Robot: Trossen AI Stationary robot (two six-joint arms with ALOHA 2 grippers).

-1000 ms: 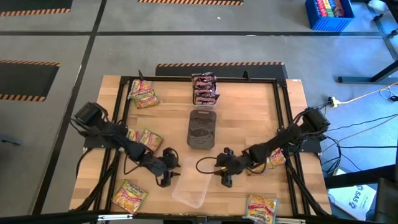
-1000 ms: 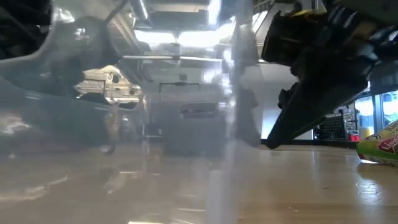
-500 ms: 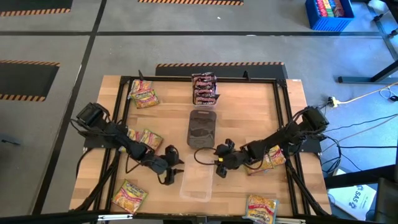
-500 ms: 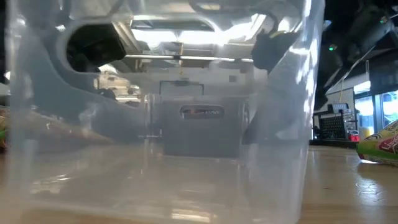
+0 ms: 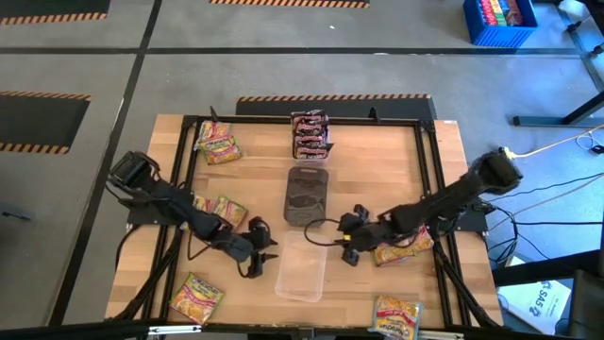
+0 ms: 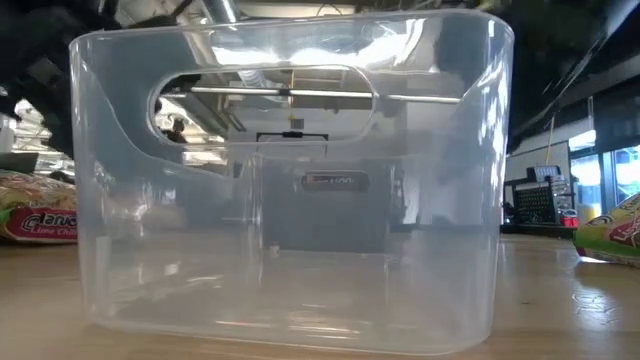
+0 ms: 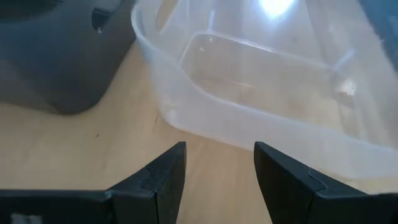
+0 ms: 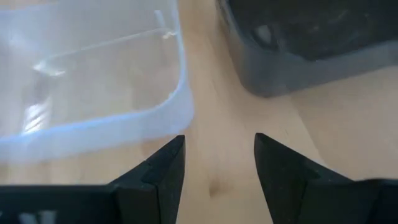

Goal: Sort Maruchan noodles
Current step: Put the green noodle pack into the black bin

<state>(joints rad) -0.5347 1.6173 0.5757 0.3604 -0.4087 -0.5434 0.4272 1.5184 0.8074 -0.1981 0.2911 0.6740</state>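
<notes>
A clear plastic tray (image 5: 302,268) stands on its base on the table near the near edge, just in front of the dark grey container (image 5: 307,195). It fills the low view (image 6: 290,200). My left gripper (image 5: 266,251) is open just left of the tray; its wrist view (image 7: 219,152) shows the tray wall (image 7: 261,118) a little ahead of the fingers. My right gripper (image 5: 343,240) is open just right of the tray; its wrist view (image 8: 219,146) shows the tray's corner (image 8: 177,106) ahead. Noodle packets lie scattered: dark brown-red ones (image 5: 310,134) at the far side, yellow-green ones (image 5: 219,144), (image 5: 219,210), (image 5: 195,295), (image 5: 396,314).
Two packets lie under my right arm. In the low view, packets show at the left (image 6: 40,210) and right (image 6: 610,235) edges. A black frame (image 5: 429,170) borders the table. Bare wood lies between the tray and the near-edge packets.
The clear tray lay slanted nearer the near edge; it has turned square and shifted toward the dark grey container, and now stands on its base. My right gripper has drawn back toward the table's right and far side. My left gripper has moved slightly toward the far edge.
</notes>
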